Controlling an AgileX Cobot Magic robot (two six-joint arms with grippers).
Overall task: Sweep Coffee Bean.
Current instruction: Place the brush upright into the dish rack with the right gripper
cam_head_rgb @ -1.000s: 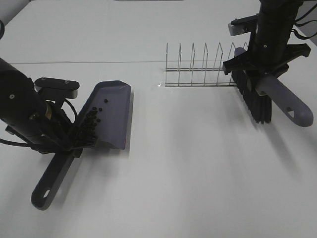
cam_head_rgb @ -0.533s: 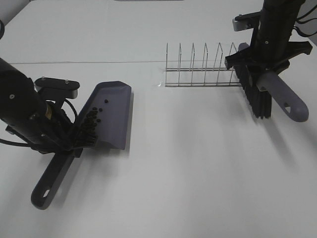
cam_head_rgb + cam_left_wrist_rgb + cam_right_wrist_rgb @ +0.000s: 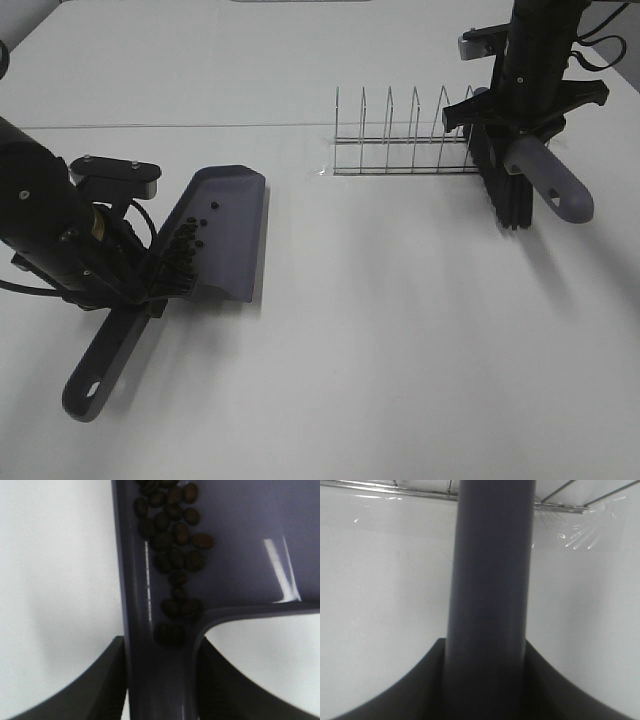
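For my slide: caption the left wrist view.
Coffee beans gathered inside the grey dustpan, its handle gripped by the left end effector.

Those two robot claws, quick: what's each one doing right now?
Left gripper: shut on the grey plastic dustpan handle.
Right gripper: shut on the grey-handled brush.

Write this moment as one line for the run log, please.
left tool: holds dustpan | coffee beans: in dustpan | right tool: holds brush beside wire rack

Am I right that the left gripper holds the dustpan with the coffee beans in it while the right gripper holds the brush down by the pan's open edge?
Not quite. The brush is far from the dustpan: the exterior high view shows the right gripper holding it beside the wire rack. The left gripper does hold the dustpan, coffee beans inside.
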